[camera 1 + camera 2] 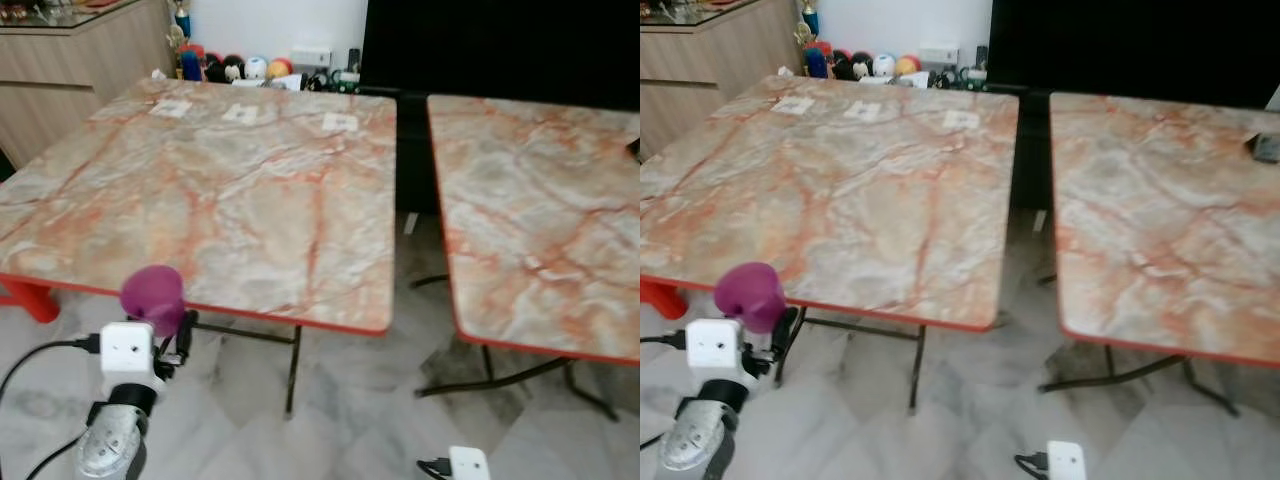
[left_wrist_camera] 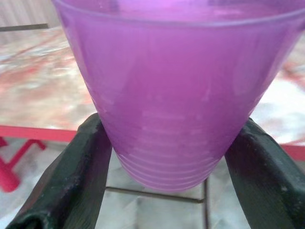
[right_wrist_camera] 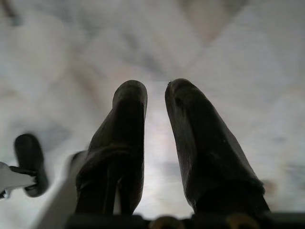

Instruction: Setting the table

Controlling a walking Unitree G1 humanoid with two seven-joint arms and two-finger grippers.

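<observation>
We held the purple cup [image 1: 153,296] in our left gripper [image 2: 167,157], its two black fingers [image 2: 71,176] pressed against either side of the cup's ribbed lower wall, the cup standing upright with its mouth up. Seen from the head, the cup hung just below and in front of the near red edge of the left marble-patterned table [image 1: 230,190], above the pale tiled floor [image 1: 340,420], not yet over the tabletop. Three small white cards [image 1: 241,113] lay in a row near the far edge of that table, well apart from the cup. A second marble-patterned table [image 1: 540,210] stood to the right, separated from the first by a narrow gap, with a dark object [image 1: 1267,147] at its far right edge that we could not identify. Beyond the tables a wooden cabinet [image 1: 70,70] stood at the far left, and a cluster of small colourful toys [image 1: 235,68] sat against the white wall. Our right gripper [image 3: 156,95] hung low over the floor, its fingers nearly together with only a slim gap between the tips and nothing between them; its white wrist housing [image 1: 468,463] showed at the bottom of the head view.
</observation>
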